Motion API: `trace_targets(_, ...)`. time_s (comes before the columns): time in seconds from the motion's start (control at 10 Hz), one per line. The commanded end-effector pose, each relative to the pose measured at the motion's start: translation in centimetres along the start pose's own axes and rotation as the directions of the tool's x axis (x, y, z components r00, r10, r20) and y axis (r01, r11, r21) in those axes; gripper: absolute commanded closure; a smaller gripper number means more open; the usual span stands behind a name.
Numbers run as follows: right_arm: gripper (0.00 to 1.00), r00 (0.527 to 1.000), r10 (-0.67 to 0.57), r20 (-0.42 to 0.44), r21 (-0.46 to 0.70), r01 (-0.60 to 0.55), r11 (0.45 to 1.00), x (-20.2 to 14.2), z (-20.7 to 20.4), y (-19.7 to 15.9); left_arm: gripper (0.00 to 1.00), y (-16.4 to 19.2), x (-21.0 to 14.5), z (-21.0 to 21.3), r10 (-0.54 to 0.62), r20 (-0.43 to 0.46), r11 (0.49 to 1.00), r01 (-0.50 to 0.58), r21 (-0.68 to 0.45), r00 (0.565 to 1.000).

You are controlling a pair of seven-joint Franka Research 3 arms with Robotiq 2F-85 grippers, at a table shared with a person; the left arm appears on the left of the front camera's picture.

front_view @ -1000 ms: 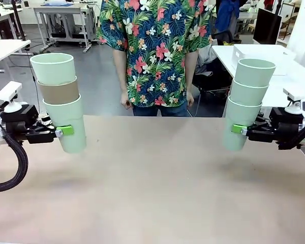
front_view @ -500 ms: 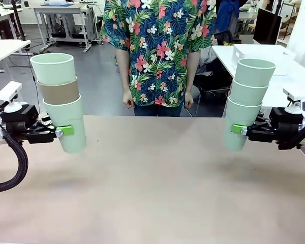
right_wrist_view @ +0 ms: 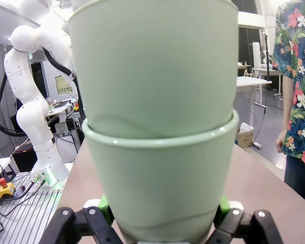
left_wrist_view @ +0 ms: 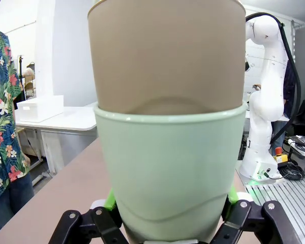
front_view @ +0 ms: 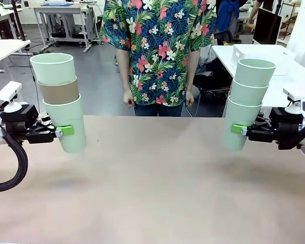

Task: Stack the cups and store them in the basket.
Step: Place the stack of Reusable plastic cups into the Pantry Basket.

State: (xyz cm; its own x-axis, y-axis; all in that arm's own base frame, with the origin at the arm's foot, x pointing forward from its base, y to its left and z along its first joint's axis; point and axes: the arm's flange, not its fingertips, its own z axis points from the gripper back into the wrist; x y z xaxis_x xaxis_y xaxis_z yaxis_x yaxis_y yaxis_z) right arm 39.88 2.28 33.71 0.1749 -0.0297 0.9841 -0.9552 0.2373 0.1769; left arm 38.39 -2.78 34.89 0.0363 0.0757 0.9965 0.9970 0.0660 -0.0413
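My left gripper (front_view: 67, 131) is shut on the bottom cup (front_view: 66, 122) of a three-cup stack held upright above the table's left side. That stack is mint green at the bottom, brown (front_view: 58, 92) in the middle and mint green on top. The left wrist view shows the left gripper (left_wrist_view: 172, 216) clamping the mint cup (left_wrist_view: 170, 162) with the brown cup (left_wrist_view: 168, 56) nested in it. My right gripper (front_view: 237, 129) is shut on the lowest cup of a stack of three mint cups (front_view: 246, 96) above the right side. The right gripper (right_wrist_view: 162, 218) holds it by the base (right_wrist_view: 157, 178). The white basket (front_view: 259, 52) stands on a side table at the back right.
A person in a flowered shirt (front_view: 157, 51) stands at the far edge, arms hanging down. The brown tabletop (front_view: 152, 183) lies bare between the two stacks. White side tables stand at the back left and back right.
Both arms and their stacks hold still. The person has shifted slightly at the far edge.
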Motion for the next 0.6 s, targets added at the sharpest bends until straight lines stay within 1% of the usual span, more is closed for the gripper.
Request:
trace_targets(0.0, 0.14, 1.000, 0.012, 0.005, -0.001, -0.012, 1.000, 0.37, 0.02, 0.05, 0.14, -0.08, 0.36, 0.02, -0.006, 0.014, 1.000, 0.006, -0.003, 1.000)
trace_targets(0.5, 0.14, 1.000, 0.012, 0.005, -0.001, -0.012, 1.000, 0.37, 0.02, 0.05, 0.14, -0.08, 0.36, 0.02, -0.006, 0.014, 1.000, 0.006, -0.003, 1.000)
